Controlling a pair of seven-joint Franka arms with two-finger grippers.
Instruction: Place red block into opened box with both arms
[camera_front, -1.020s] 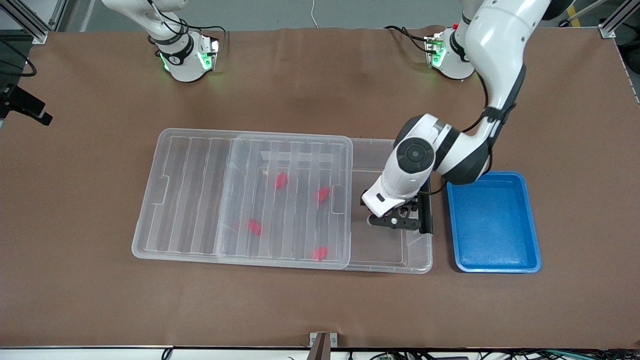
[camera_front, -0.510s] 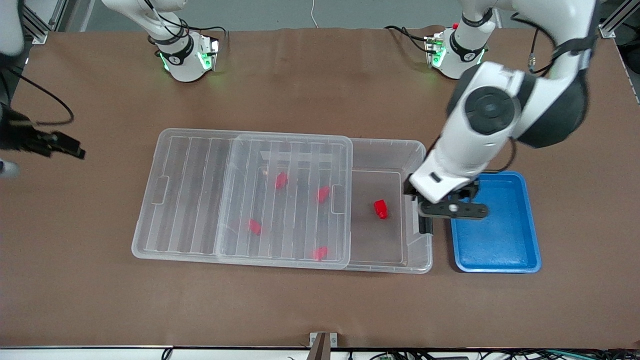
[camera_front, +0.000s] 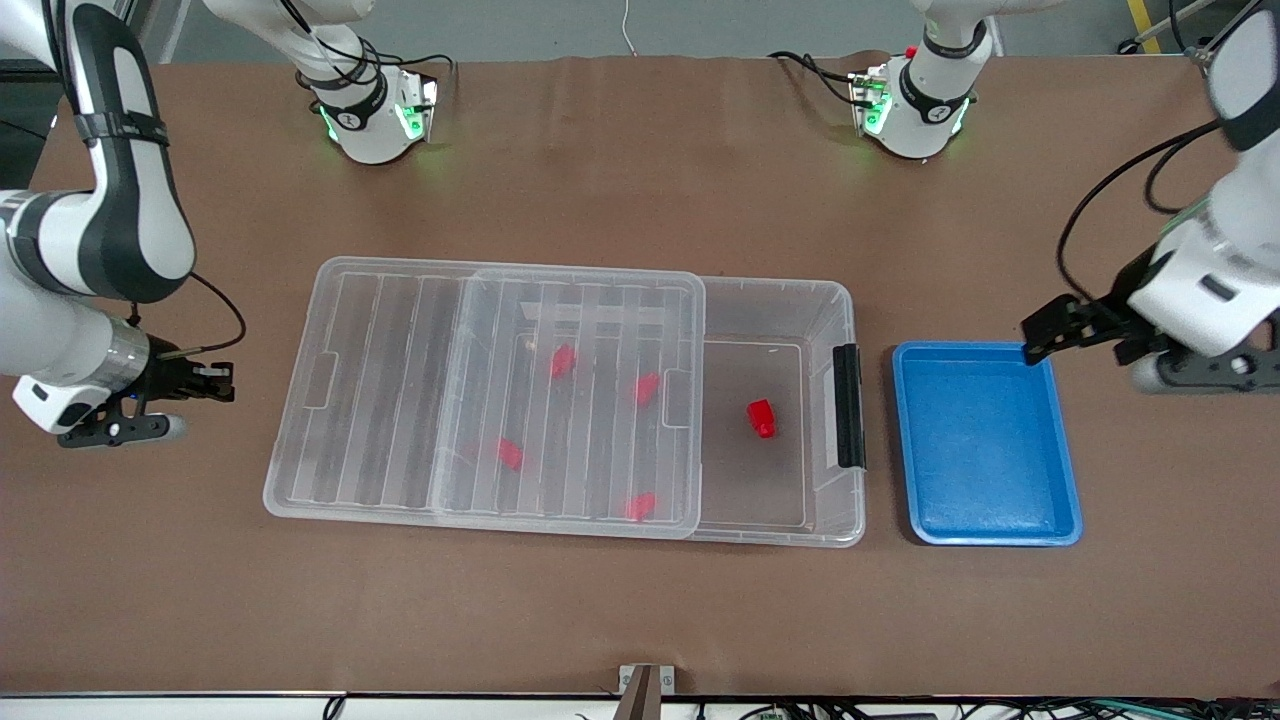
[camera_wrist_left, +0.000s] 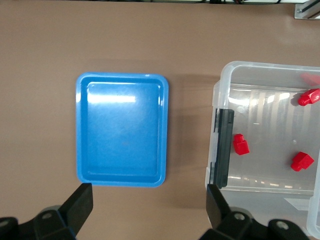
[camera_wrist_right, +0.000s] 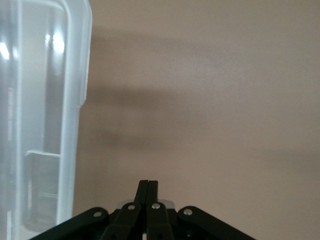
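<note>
Look in the uncovered end of the clear box (camera_front: 830, 300), near its black latch (camera_front: 848, 405): the red block (camera_front: 762, 418) lies there, small, bright and stepped. Four similar blocks sit under the ribbed lid (camera_front: 480, 400). The left pincer (camera_wrist_left: 150, 212) hangs spread over the table beside the blue tray (camera_front: 985, 445). The right pincer (camera_wrist_right: 148, 186) is pressed together, empty, at the lid's end.

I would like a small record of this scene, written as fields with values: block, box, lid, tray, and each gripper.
red block: on the floor of the box, in its uncovered part
box: clear, partly open
lid: slid toward the right arm's end, four red blocks under it
blue tray: beside the box's latch end
left gripper: open, above table and tray edge
right gripper: shut, holds nothing, over table by the lid's end
</note>
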